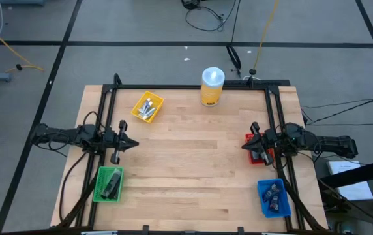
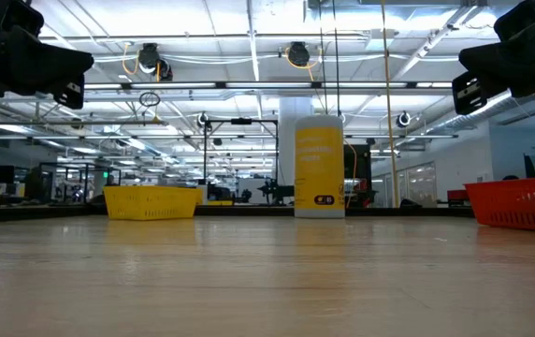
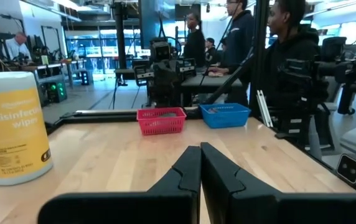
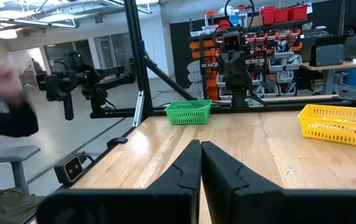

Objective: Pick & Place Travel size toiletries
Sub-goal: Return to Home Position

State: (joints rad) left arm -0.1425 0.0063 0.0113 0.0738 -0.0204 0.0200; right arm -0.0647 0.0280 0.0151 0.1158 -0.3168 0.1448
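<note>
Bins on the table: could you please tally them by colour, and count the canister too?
Yellow bin: 1
Green bin: 1
Red bin: 1
Blue bin: 1
Yellow canister: 1
Total: 5

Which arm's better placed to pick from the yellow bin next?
Left, probably. The left gripper sits much nearer the yellow bin; the right gripper is at the opposite side, clearly farther off.

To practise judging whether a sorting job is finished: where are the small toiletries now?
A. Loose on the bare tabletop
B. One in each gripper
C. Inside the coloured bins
C: the high view shows toiletries lying in the yellow bin, green bin and blue bin, with none loose on the table.
</note>
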